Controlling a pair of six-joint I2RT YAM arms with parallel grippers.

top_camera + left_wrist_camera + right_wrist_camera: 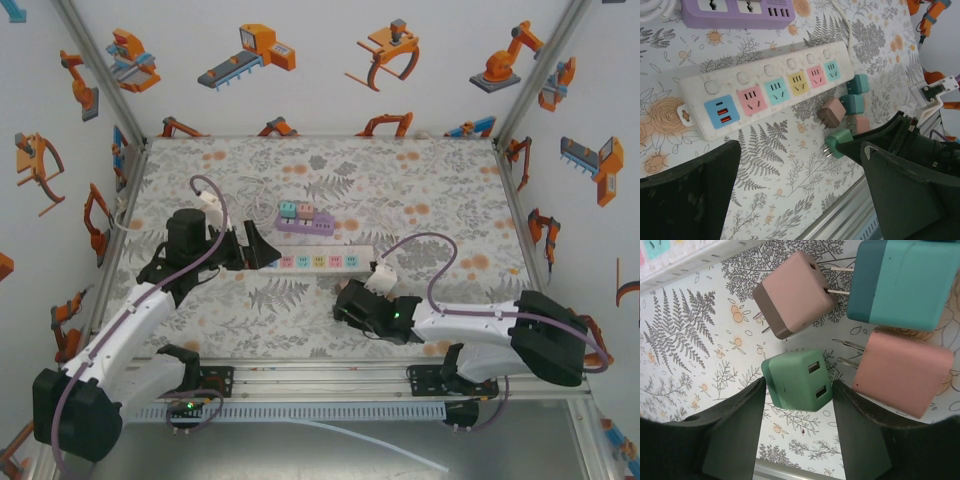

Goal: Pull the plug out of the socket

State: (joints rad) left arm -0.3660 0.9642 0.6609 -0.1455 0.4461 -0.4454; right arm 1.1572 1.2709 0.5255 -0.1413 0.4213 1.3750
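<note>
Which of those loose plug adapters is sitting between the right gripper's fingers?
The green plug with two USB ports: it sits inside the right gripper. The brown plug, teal plug and pink plug all lie beyond the fingertips.

You are looking at a green plug, a small cube with two USB ports, lying unplugged between the right claw fingers. The white power strip is lying flat just ahead of that claw.

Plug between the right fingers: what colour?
The plug is green, with two USB ports on its face. The right wrist view shows it best.
</note>
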